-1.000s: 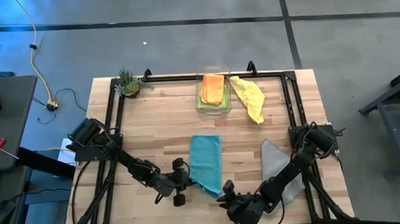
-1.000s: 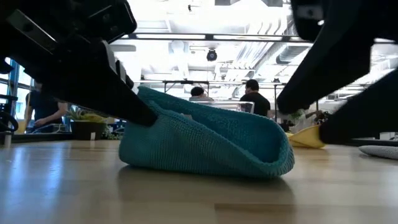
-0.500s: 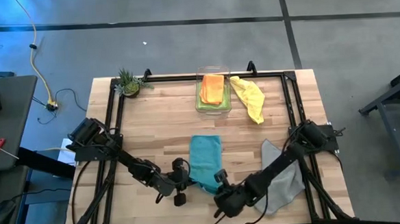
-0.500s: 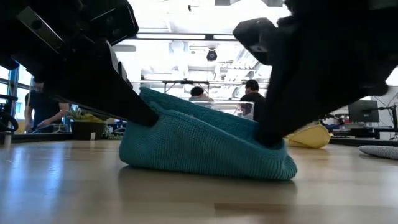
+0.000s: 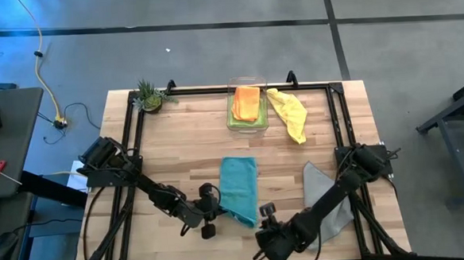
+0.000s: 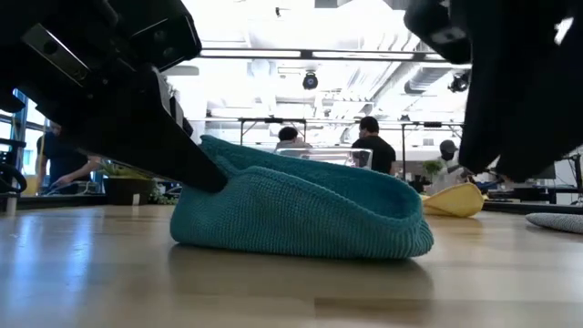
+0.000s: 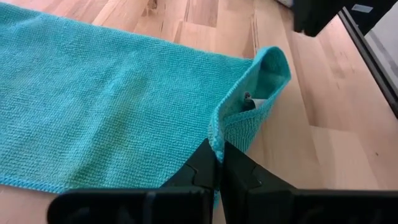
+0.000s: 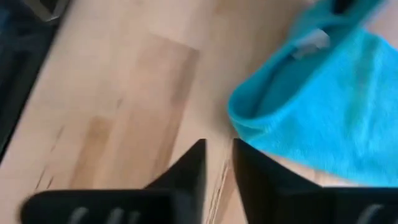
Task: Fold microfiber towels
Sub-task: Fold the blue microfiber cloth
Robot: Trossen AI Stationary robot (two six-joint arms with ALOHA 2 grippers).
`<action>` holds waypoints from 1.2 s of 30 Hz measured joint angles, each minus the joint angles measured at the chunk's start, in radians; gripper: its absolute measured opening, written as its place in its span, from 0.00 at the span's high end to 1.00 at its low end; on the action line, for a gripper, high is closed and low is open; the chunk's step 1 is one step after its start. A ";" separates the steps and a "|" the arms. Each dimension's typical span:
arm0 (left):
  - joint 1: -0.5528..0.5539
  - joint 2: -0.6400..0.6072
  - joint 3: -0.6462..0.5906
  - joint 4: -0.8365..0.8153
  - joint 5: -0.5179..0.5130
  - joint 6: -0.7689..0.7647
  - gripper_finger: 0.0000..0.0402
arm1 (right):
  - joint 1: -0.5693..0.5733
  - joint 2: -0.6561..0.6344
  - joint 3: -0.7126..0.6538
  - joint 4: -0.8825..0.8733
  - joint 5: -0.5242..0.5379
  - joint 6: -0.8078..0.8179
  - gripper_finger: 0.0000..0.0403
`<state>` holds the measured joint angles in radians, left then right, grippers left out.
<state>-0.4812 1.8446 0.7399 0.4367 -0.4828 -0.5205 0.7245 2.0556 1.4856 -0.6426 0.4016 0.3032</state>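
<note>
Teal towel (image 5: 239, 190) lies folded mid-counter, near corner curled up. Grey towel (image 5: 321, 190) lies flat at right. Yellow towel (image 5: 288, 114) lies crumpled beside stacked orange towel (image 5: 246, 102) over lime green towel (image 5: 233, 114).

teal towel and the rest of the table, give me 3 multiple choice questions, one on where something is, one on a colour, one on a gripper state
1. Where does the orange towel lie?
A. in the clear bin at the table's far edge
B. draped over the plant
C. under the grey towel

2. What colour is the towel lying loose just right of the bin?
A. grey
B. yellow
C. teal

3. How is the left gripper now?
A. open above the teal towel
B. shut on the teal towel's edge
C. shut on the grey towel

Answers: 1 A, the high view shows orange inside the bin. 2 B, the yellow towel lies beside it. 3 B, the left wrist view shows its fingers pinching the hem of the teal towel.
</note>
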 joint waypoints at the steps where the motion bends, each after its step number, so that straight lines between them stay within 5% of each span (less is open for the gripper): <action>1: 0.000 0.000 0.000 0.000 0.000 0.000 1.00 | 0.009 0.000 -0.011 0.006 0.020 0.048 0.79; 9: 0.000 0.000 0.000 0.000 0.000 0.007 1.00 | 0.045 0.000 -0.204 0.284 0.255 0.166 0.56; 15: 0.000 0.000 0.000 0.001 0.000 0.008 1.00 | 0.042 0.000 -0.308 0.540 0.337 0.066 0.59; 36: 0.008 0.000 0.000 -0.006 -0.006 -0.045 1.00 | 0.025 0.012 -0.318 0.613 0.295 -0.015 0.65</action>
<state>-0.4732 1.8446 0.7400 0.4307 -0.4884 -0.5659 0.7490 2.0678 1.1671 -0.0296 0.6966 0.2886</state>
